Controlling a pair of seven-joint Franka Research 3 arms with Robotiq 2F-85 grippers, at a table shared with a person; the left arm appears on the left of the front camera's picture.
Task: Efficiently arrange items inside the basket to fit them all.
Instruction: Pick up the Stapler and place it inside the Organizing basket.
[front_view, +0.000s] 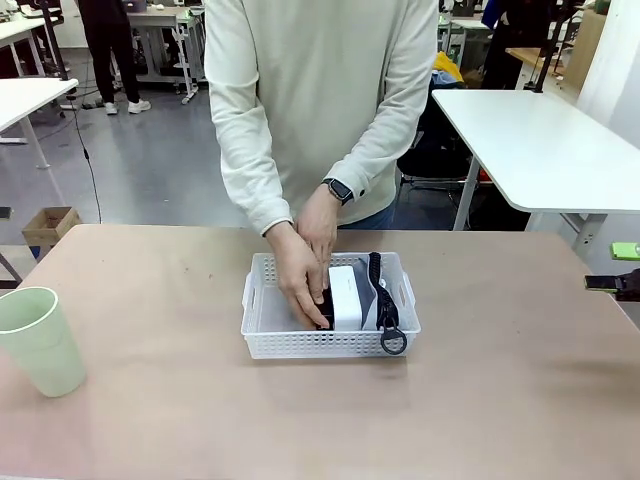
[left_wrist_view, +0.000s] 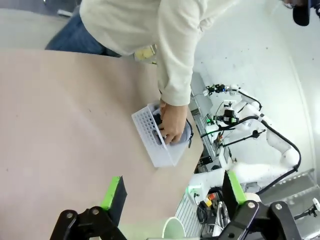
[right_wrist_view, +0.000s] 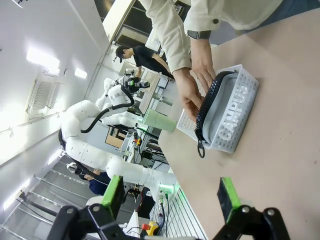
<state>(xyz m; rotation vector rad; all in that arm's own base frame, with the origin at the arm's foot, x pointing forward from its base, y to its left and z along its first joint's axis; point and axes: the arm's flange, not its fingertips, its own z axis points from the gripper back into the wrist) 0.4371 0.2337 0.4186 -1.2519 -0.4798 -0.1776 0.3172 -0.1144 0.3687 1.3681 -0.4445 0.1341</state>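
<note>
Table (front_view: 500, 400) carries the white basket (front_view: 330, 345) at its middle, long axis running left to right, left end free. The person's hands (front_view: 303, 275) press the clock (front_view: 343, 295) in beside the white box; the grey pouch (front_view: 368, 290) stands on edge. The pale green cup (front_view: 40, 340) waits outside, well off to the robot's left. That makes the left tool (left_wrist_view: 173, 186), spread and empty, look nearer. The right tool (right_wrist_view: 171, 192) is spread too.

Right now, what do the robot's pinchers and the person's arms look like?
The left gripper and right gripper are both black and two-pronged, with bright green pads. The person's sleeves are long and cream-coloured, and one wrist wears a dark watch.
</note>
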